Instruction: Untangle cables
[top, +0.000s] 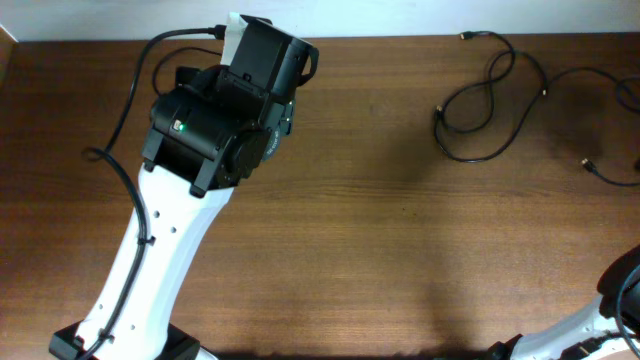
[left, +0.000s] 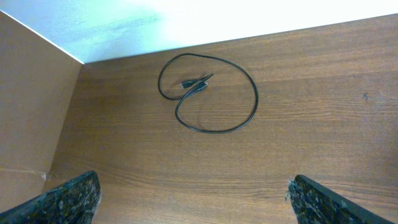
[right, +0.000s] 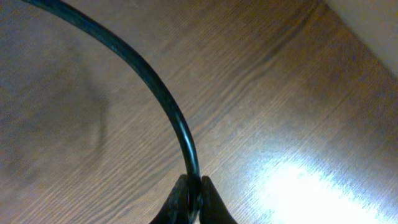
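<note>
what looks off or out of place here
Nothing spilled or damaged. The only untidy thing is the cables: some sprawl in loose loops at the table's far right, and one cable lies coiled alone near the edge, ahead of the open left gripper. The right gripper is shut on a cable.

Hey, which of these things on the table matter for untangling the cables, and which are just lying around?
Part of the job: looped cable; cable strand at the right edge; coiled cable, left wrist view; pinched cable in the shut right tool.
Just there: thick wiring on the left arm; table.
</note>
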